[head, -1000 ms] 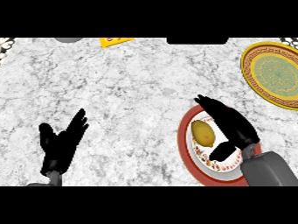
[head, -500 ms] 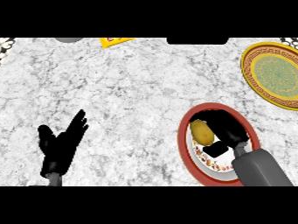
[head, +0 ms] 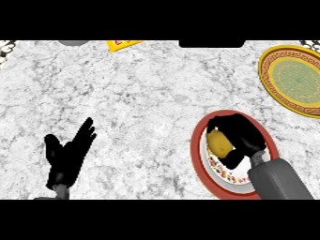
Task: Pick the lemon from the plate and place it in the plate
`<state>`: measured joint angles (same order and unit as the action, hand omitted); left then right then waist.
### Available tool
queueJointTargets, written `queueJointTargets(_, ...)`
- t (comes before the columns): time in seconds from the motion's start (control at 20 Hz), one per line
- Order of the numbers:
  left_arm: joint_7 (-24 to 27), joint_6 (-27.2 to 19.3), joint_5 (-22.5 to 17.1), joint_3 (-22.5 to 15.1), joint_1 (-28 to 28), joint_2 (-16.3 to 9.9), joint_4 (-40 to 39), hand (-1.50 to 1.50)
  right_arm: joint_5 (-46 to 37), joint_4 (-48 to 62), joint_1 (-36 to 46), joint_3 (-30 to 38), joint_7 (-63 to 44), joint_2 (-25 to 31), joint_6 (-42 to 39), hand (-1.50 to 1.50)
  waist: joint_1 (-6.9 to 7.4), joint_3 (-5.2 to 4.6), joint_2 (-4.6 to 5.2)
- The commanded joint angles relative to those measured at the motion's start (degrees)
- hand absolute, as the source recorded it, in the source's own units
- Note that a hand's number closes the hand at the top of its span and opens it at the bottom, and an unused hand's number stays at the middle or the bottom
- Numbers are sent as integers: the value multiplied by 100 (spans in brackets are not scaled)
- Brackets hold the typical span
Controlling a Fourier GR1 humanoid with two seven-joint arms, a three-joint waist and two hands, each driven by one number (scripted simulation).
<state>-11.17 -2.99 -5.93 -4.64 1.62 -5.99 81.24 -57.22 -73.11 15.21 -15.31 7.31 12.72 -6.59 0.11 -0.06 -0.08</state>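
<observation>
lemon: its right side is hiding under the curled fingers of the right hand
red-rimmed plate: the hand and forearm are covering much of it; the lower rim is running out of view
gold plate: its right edge is getting cut off
yellow object: only a corner is showing, too little to identify

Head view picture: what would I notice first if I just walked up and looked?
Probably the yellow lemon on the red-rimmed plate at the lower right, with the black right hand curled round it. Next, the big gold and green plate at the upper right of the marble counter. The left hand rests open at the lower left, fingers up.
</observation>
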Motion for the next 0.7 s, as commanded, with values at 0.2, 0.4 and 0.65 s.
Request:
queueJointTargets(0.2,23,-54,96,-77,-47,76,6,0,-65,209,1033,1267,-1902,-1016,1304,150,126,2,36)
queueJointTargets(0.4,0,88,34,-78,-116,-2,68,0,-706,491,1429,2018,-3539,-1146,2339,150,242,-15,105)
queueJointTargets(0.65,-69,120,79,-192,-249,53,25,0,-1971,908,2451,2377,-5227,-1262,3390,150,429,-17,138)
